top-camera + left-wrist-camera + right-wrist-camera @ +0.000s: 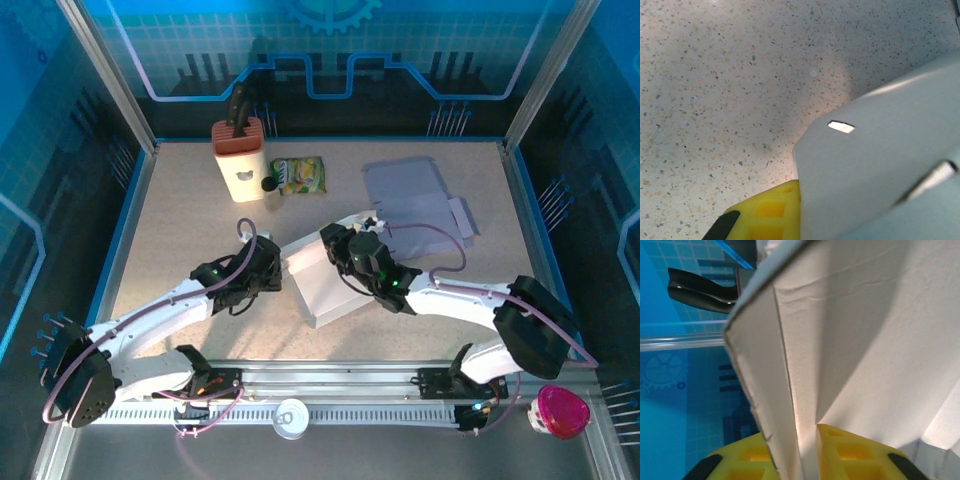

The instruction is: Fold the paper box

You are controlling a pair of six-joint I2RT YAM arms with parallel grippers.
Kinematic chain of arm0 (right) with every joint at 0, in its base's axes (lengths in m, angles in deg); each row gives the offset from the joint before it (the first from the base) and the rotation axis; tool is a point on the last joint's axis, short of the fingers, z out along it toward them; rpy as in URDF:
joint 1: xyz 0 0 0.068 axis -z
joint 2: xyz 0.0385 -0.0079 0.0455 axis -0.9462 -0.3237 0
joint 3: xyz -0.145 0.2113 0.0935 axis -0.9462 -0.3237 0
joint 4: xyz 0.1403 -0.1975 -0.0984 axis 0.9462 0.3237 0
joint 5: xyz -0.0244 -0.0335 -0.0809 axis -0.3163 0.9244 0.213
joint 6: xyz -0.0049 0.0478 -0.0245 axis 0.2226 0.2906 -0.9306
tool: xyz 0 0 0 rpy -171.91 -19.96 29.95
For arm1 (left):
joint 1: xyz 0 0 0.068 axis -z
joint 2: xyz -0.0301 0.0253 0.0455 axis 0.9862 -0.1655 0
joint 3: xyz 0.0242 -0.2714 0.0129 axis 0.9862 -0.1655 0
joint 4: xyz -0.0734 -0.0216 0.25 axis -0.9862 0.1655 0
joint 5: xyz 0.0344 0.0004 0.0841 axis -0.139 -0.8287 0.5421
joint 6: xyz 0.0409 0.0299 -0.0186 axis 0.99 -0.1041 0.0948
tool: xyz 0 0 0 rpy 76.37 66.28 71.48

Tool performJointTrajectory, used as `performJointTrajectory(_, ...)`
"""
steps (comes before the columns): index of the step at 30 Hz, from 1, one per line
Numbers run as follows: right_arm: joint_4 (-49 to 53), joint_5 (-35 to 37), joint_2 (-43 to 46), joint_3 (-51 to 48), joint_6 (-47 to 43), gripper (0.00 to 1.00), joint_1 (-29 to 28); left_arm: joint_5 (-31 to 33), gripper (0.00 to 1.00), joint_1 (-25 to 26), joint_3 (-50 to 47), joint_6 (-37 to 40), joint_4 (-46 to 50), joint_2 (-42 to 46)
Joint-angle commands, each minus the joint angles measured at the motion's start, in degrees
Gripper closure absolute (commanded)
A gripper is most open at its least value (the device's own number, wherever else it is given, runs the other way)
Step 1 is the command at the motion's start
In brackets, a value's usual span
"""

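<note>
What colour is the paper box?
The paper box is white; the top external view shows it best.

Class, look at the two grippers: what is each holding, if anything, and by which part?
Only the left gripper holds the paper box, by its left edge; the right gripper is still closing on a side panel.

- A white knife block (pixel 240 160) with a red top is noted at the far left of the speckled bench (pixel 170 240); a black handle stands in it.
- A green snack packet (pixel 298 175) is seen lying flat just right of it.
- A tin can (pixel 291 417) is seen on the front rail (pixel 350 385).
- A pink lidded tub (pixel 562 410) is noted at the near right corner.
</note>
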Motion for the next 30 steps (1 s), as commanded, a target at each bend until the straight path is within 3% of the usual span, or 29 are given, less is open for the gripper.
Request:
performJointTrajectory(1, -1.52, 0.16, -2.22, 1.86, 0.63, 0.86, 0.64, -1.98, 1.0, 0.5, 0.05, -1.17, 0.24, 1.11)
performJointTrajectory(5, -2.67, -0.11, -3.19, 1.76, 1.84, 1.0, 0.82, -2.31, 1.0, 0.5, 0.22, -0.57, 0.66, 1.33)
performJointTrajectory(10, -3.16, 0.39, -3.19, 0.89, 2.79, 1.0, 0.87, -2.05, 1.0, 0.48, 0.18, -0.11, 1.8, 2.68)
performJointTrajectory(13, -5.72, 0.39, -3.93, -0.1, 3.23, 1.0, 1.39, -3.0, 0.61, 0.46, -0.14, -0.57, 2.46, 5.14)
performJointTrajectory(14, -6.74, 0.45, -4.43, -0.66, 3.71, 1.0, 1.62, -3.14, 0.54, 0.5, 0.06, -1.06, 3.19, 6.47)
performJointTrajectory(16, -10.23, 0.03, -5.64, -2.0, 4.59, 1.0, 2.04, -3.56, 0.5, 0.46, 0.73, -1.81, 4.97, 9.48)
performJointTrajectory(21, -18.69, -1.3, -10.26, -4.11, 7.41, 1.0, 2.89, -7.14, 0.47, -2.17, 3.83, -3.13, 8.64, 15.36)
performJointTrajectory(30, -20.65, -1.83, -12.5, -4.74, 8.86, 1.0, 3.01, -22.29, 0.51, -18.41, 0.76, -3.13, 4.26, 16.09)
